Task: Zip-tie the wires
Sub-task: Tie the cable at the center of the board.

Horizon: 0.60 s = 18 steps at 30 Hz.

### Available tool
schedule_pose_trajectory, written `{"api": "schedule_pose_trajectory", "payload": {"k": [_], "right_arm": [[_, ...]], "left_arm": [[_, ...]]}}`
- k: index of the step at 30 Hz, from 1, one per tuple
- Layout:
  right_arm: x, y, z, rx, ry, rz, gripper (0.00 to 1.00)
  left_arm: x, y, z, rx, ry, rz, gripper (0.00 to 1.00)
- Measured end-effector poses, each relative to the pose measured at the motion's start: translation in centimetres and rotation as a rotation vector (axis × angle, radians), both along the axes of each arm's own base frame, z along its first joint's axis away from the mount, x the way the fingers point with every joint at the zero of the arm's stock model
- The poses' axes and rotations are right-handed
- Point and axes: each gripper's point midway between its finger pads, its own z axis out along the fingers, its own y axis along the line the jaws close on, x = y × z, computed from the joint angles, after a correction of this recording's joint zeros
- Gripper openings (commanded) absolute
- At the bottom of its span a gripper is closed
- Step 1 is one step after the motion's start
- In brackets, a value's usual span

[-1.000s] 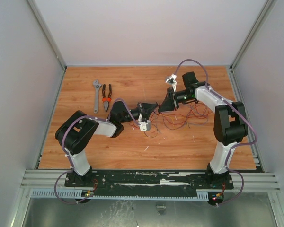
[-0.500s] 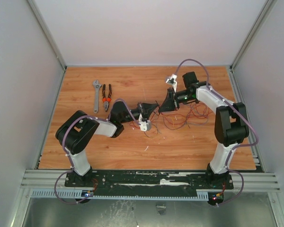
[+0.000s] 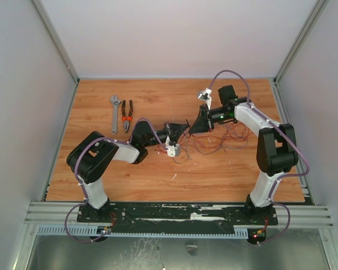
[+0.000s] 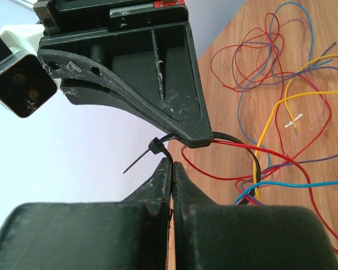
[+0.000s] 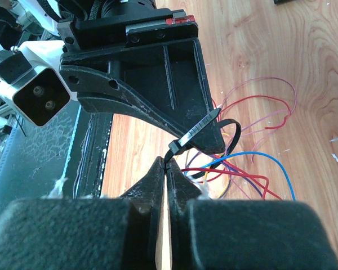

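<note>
Left gripper [image 4: 172,169]: clenched, fingers pressed flat together with no gap; tips just beneath the head of the zip tie; impossible to tell whether any of the strap is pinched between them.
Right gripper [image 5: 166,166]: clenched, tips closed on the strap right beside the head; in the left wrist view, strap and one red strand emerging together from its tip.
Arms: reaching in from either side, the two grippers nearly tip to tip above the middle of the counter [image 3: 129,169].
Zip tie [image 5: 194,134]: black, held up off the counter between the two tips; already threaded through its own head into a wide, slack loop; pointed free end sticking out past the head.
Wires [image 3: 217,140]: loose tangle of thin strands, mostly red with blue, yellow and purple ones; most lying on the wood below and to the right of the grippers; several strands rising from the counter and passing through the loop, not drawn tight.
Pliers [image 3: 126,116]: orange-handled, flat on the counter at the far left, well apart from the grippers.
Wrench [image 3: 115,112]: grey, lying just beside the pliers on their left, roughly parallel to them.
</note>
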Motion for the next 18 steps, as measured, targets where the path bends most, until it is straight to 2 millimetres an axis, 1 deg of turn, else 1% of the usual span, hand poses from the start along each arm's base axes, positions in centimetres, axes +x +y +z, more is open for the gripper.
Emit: {"api": "schedule_pose_trajectory", "payload": {"k": [6, 13, 18], "right_arm": [[0.08, 0.03, 0.06, -0.002, 0.009, -0.004, 0.00], [0.64, 0.14, 0.17, -0.011, 0.021, -0.016, 0.00], [0.79, 0.16, -0.28, -0.019, 0.044, -0.020, 0.00]], "left_arm": [[0.00, -0.02, -0.01, 0.004, -0.008, 0.001, 0.00], [0.16, 0.05, -0.01, 0.004, -0.010, 0.011, 0.00], [0.30, 0.13, -0.22, 0.008, 0.000, 0.020, 0.00]]}}
